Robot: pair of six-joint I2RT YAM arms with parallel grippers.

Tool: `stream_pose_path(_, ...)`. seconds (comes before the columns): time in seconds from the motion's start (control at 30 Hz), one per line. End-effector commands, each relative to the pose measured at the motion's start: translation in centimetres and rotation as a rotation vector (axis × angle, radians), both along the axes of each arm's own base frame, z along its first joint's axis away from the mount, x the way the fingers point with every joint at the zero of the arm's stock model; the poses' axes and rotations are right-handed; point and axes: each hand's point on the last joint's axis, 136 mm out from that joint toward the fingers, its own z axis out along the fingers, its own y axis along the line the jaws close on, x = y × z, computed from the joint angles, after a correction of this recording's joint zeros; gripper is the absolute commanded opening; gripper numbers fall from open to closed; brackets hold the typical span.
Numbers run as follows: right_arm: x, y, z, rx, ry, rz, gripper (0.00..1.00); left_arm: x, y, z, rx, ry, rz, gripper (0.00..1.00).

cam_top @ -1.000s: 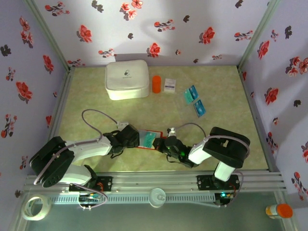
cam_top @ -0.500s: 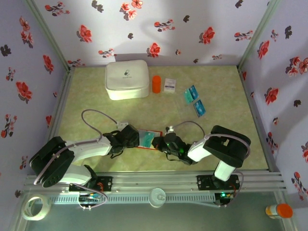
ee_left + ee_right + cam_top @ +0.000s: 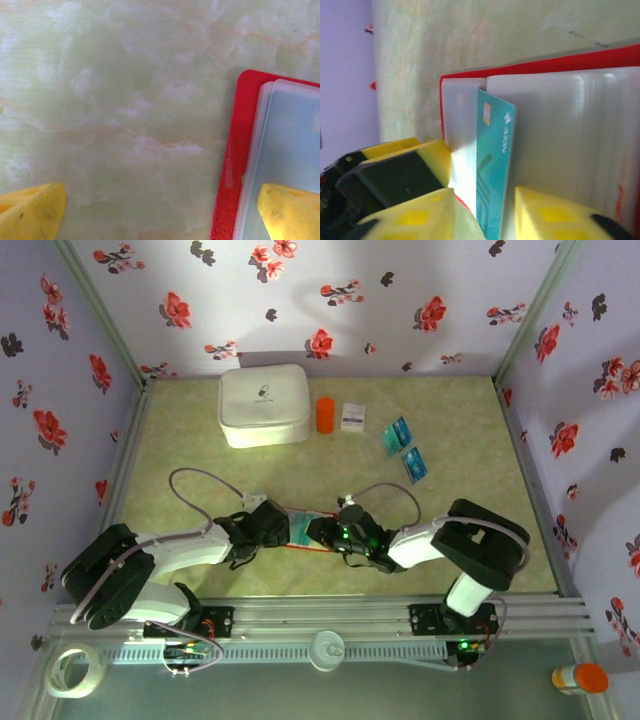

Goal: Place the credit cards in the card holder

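The red card holder (image 3: 298,544) lies open on the table between my two grippers. My left gripper (image 3: 272,525) is open wide at the holder's left edge (image 3: 227,165). One yellow finger (image 3: 287,207) rests on a clear pocket and the other on the bare table. My right gripper (image 3: 485,200) faces the holder (image 3: 545,65) from the right. A teal credit card (image 3: 495,165) stands between its parted fingers, its far end tucked behind a clear pocket. The jaws are not pinching it. More teal credit cards (image 3: 397,435) (image 3: 415,465) lie at the back right.
A large white zip case (image 3: 264,405), an orange cylinder (image 3: 325,415) and a small white packet (image 3: 352,417) stand along the back. Flowered walls close in the table on three sides. A tape roll (image 3: 75,670) and an orange-capped bottle (image 3: 580,678) sit outside the front rail.
My right gripper has slid left over the card holder with the teal card, and its jaws have parted from the card. The left arm has stayed put.
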Motion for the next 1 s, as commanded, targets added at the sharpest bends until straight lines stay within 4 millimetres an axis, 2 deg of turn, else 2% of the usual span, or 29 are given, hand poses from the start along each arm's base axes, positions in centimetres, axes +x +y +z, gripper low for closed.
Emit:
stream_pose_path(0.0, -1.0, -2.7, -1.4, -0.205, 0.026, 0.063, 0.47, -2.3, 2.7, -2.5, 0.114, 0.091, 0.001, 0.99)
stream_pose_path(0.1, -0.5, -3.6, 0.4, -0.283, -0.011, 0.081, 0.51, -2.2, 2.6, -2.6, 0.112, 0.088, -0.001, 0.99)
stream_pose_path(0.17, -0.2, -3.7, 1.4, -0.322, -0.041, 0.101, 0.49, -2.2, 2.6, -2.6, 0.109, 0.086, -0.002, 0.99)
stream_pose_path(0.33, 0.6, -2.7, 2.5, -0.385, -0.069, 0.159, 0.26, -2.1, 2.5, -2.6, 0.105, 0.083, 0.000, 0.99)
stream_pose_path(0.4, 1.0, -2.1, 2.3, -0.403, -0.069, 0.174, 0.18, -2.1, 2.5, -2.7, 0.105, 0.084, 0.000, 0.99)
stream_pose_path(0.47, 1.3, -1.5, 1.9, -0.410, -0.064, 0.185, 0.15, -2.1, 2.4, -2.7, 0.103, 0.083, -0.001, 0.99)
stream_pose_path(0.63, 1.9, -0.2, 0.7, -0.429, -0.050, 0.205, 0.12, -2.0, 2.4, -2.6, 0.104, 0.082, -0.004, 0.99)
stream_pose_path(0.83, 2.3, 0.1, -1.4, -0.478, -0.021, 0.219, 0.11, -2.0, 2.3, -2.6, 0.102, 0.079, -0.006, 0.99)
stream_pose_path(0.97, 2.4, 1.5, -2.3, -0.470, 0.004, 0.243, 0.09, -1.9, 2.2, -2.5, 0.097, 0.077, -0.007, 0.99)
